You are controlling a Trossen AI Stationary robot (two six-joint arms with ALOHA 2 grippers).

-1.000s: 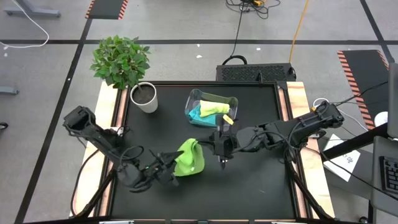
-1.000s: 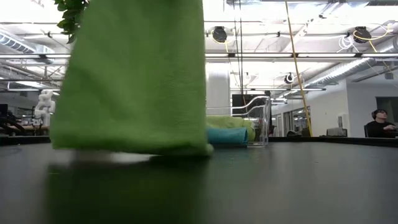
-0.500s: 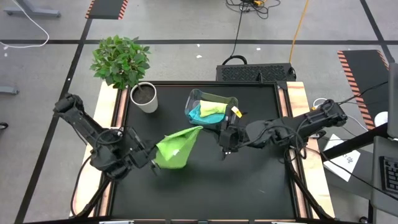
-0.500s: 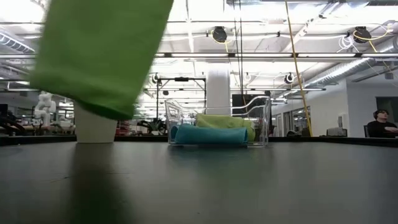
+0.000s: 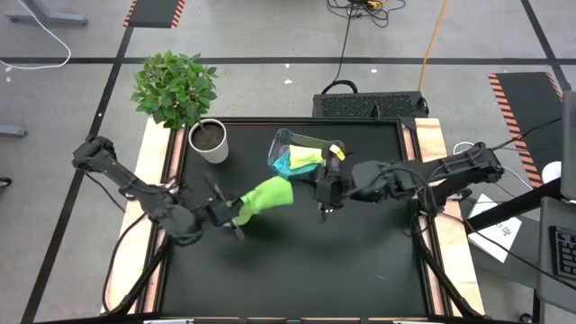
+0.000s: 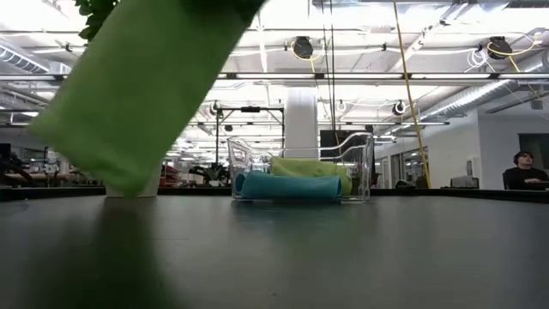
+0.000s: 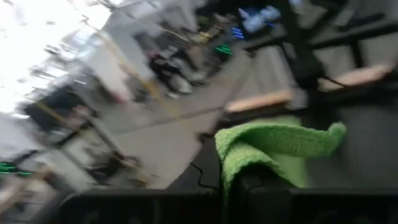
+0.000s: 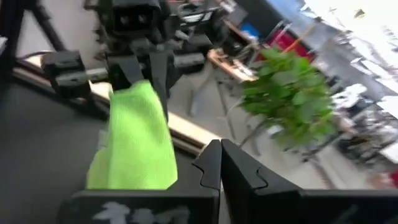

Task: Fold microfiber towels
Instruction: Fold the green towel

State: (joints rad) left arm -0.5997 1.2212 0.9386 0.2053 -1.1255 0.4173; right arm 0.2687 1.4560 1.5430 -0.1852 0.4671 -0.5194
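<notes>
Fingers of the left gripper (image 5: 236,216) are clamped on one end of the bright green towel (image 5: 263,196); the right gripper (image 5: 322,194) has its fingers (image 8: 211,165) pressed together with nothing between them. In the high view the left gripper sits over the mat's left-centre, the right gripper just right of centre, below the bin, close to the free end of the green cloth.

Bright green towel: bunched and elongated, stretching from the left gripper toward the mat's centre. In the low view it hangs as a broad tilted sheet (image 6: 137,86), its lower edge above the table (image 5: 360,261). The left wrist view shows its folded, nubby edge (image 7: 273,146) rising just past that arm's fingers.

Clear plastic bin (image 5: 281,144): near the far edge of the mat, centre. It holds the turquoise blue towel (image 6: 290,186) at the bottom and the pale yellow-green towel (image 6: 309,167) on top, both rolled or folded.

Potted plant (image 5: 175,88): in a white pot (image 5: 210,141) at the far left corner, well apart from the held cloth.

Person (image 6: 521,168): seated in the room beyond the table, seen in the low view.
</notes>
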